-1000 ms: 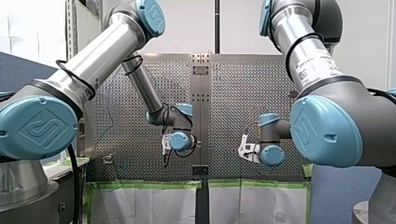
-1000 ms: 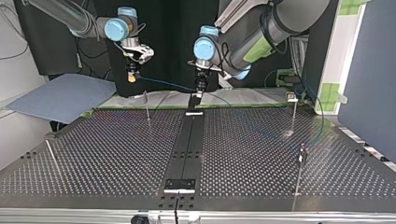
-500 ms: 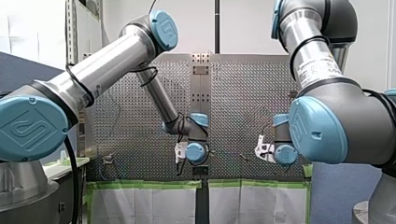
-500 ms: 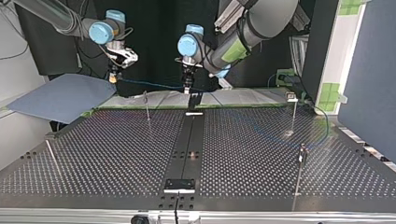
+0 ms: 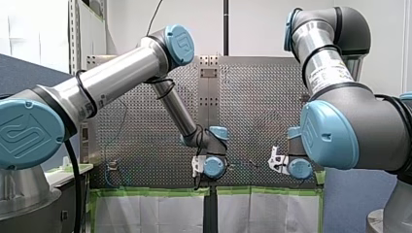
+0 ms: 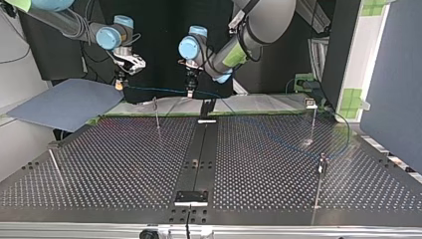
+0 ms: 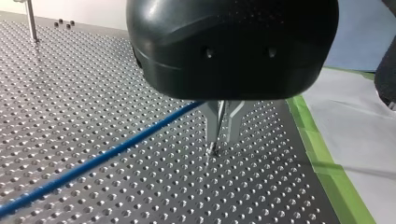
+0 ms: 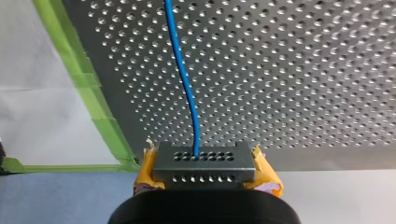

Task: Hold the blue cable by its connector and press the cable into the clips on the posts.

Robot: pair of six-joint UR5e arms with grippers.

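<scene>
Both grippers are closed. The right gripper [image 8: 205,168] clamps the connector [image 8: 203,158] between its yellow pads [image 8: 146,170]. The left gripper [image 7: 220,140] has its metal fingers [image 7: 213,126] drawn almost together, and the blue cable [image 7: 116,150] runs in between them close under the black body.

The perforated table [image 6: 124,164] fills most of the top view. A blue-grey sheet [image 6: 64,102] lies off its far corner at the view's left. A black strip [image 6: 198,159] runs down the table's middle from the far edge to the near edge. Green tape [image 7: 322,154] borders the table's far edge, just beside the left gripper in the left wrist view.

Thin posts stand upright on the table. One post [image 6: 157,113] is near the far edge, left of the strip in the top view. A second post [image 6: 313,121] is near the far edge at the view's right, and a third post [image 6: 320,172] stands nearer the camera on that side.

In the top view the cable hangs in the air as a nearly straight line between the two grippers, over the table's far edge. It passes just above the top of the first post; whether it touches the post cannot be told. Past the left gripper it drops to the table and trails off toward the view's right, only faintly visible there.

The connector is a small grey block with two rows of holes. The cable leaves its upper row and leads away from the right gripper over the table.
</scene>
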